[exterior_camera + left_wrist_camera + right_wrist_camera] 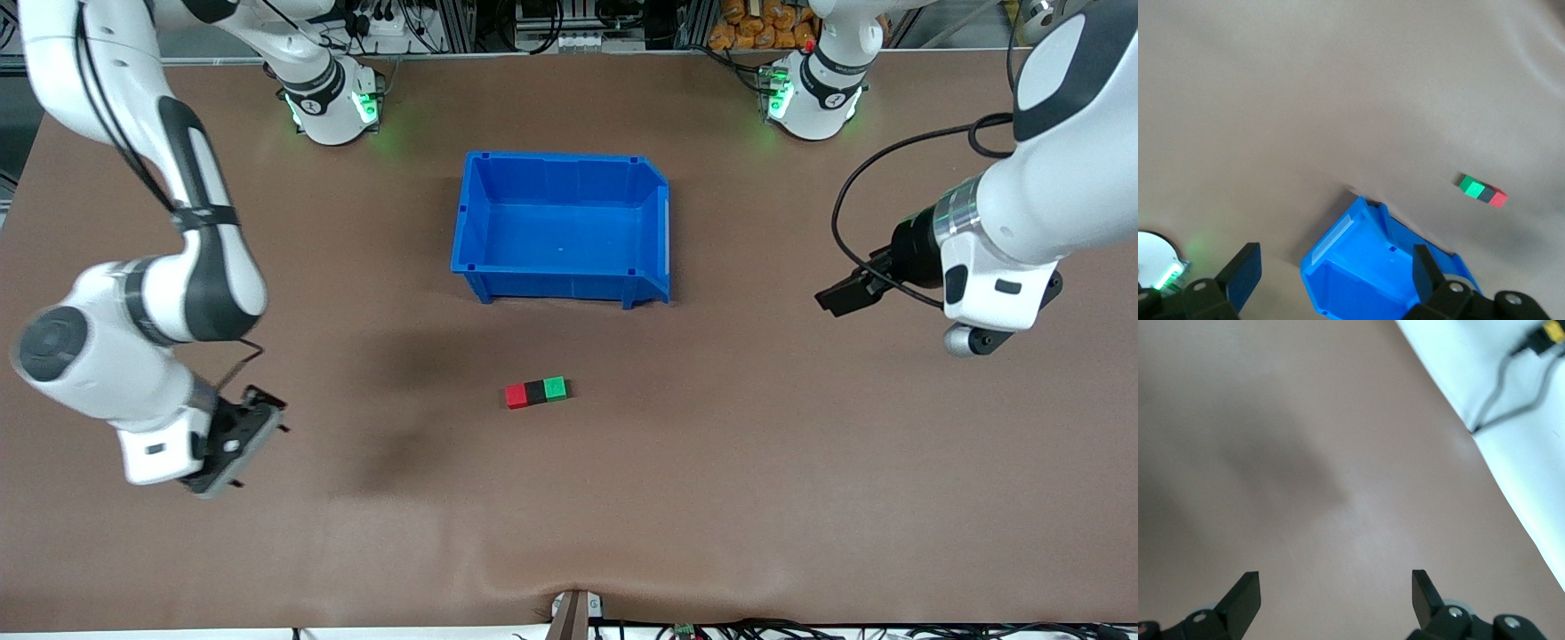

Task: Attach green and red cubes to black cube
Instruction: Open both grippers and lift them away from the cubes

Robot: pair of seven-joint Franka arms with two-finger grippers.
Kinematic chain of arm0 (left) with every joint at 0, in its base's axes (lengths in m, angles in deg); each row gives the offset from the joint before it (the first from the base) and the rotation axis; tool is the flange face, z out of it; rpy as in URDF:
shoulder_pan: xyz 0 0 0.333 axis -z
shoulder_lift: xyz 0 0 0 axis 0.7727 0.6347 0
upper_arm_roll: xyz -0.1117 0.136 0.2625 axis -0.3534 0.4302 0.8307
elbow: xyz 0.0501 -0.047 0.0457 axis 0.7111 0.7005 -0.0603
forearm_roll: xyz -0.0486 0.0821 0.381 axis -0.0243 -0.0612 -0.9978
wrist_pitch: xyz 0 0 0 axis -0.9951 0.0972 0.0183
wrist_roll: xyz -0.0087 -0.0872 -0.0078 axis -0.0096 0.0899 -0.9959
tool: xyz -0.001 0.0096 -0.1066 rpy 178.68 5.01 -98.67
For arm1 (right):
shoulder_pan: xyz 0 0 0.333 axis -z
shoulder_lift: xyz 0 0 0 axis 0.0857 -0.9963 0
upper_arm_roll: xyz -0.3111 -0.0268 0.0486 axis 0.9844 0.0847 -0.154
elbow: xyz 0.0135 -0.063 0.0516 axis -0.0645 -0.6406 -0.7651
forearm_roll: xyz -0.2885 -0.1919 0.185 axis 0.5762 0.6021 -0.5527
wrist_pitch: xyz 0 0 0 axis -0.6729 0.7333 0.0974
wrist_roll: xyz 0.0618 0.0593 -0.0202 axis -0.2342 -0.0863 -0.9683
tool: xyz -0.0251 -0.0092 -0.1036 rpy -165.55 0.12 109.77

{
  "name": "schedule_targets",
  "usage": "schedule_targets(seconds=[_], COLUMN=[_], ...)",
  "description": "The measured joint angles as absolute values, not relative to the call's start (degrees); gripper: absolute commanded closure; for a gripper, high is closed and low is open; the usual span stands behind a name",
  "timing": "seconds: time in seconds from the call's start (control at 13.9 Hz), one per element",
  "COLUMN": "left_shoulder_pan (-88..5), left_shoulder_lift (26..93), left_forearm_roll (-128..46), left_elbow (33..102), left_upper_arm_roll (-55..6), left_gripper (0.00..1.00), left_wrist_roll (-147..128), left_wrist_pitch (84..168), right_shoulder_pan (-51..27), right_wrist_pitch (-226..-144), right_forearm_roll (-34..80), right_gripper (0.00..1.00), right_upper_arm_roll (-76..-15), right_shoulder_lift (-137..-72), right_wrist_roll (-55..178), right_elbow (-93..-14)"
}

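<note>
Brown table (800, 498): red cube (516, 396), black cube (535, 392), green cube (555, 388) touching in row, nearer camera than blue bin (562, 227). Joining looks done. My left gripper (1331, 267) and right gripper (1336, 587) released, empty, both waiting well apart from row. Next: nothing but check.

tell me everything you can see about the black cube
The black cube is small, plain and matte, the same size as its neighbours. It sits flat on the brown table, in the middle of a short row, with the red cube touching one side and the green cube touching the other. The row lies nearer the front camera than the blue bin. Neither gripper touches it.
</note>
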State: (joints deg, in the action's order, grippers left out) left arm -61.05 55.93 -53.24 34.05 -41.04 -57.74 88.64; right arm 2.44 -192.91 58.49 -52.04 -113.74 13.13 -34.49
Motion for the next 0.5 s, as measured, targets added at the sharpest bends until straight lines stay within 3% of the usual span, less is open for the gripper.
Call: schedule_targets(seconds=[0.5], left_shoulder_pan=[-64.14], left_shoulder_lift=[51.83], left_forearm_roll=[-60.59], left_elbow=[34.79], left_upper_arm_roll=[-40.97], left_gripper=[0.00], left_wrist_roll=[-37.66], left_wrist_pitch=[85.49], right_shoulder_pan=[4.62], right_wrist_pitch=[-172.20], right_forearm_roll=[58.56], right_gripper=[0.00], right_upper_arm_roll=[-52.00], right_shoulder_lift=[-101.31], right_wrist_roll=[38.06], right_elbow=[-34.94])
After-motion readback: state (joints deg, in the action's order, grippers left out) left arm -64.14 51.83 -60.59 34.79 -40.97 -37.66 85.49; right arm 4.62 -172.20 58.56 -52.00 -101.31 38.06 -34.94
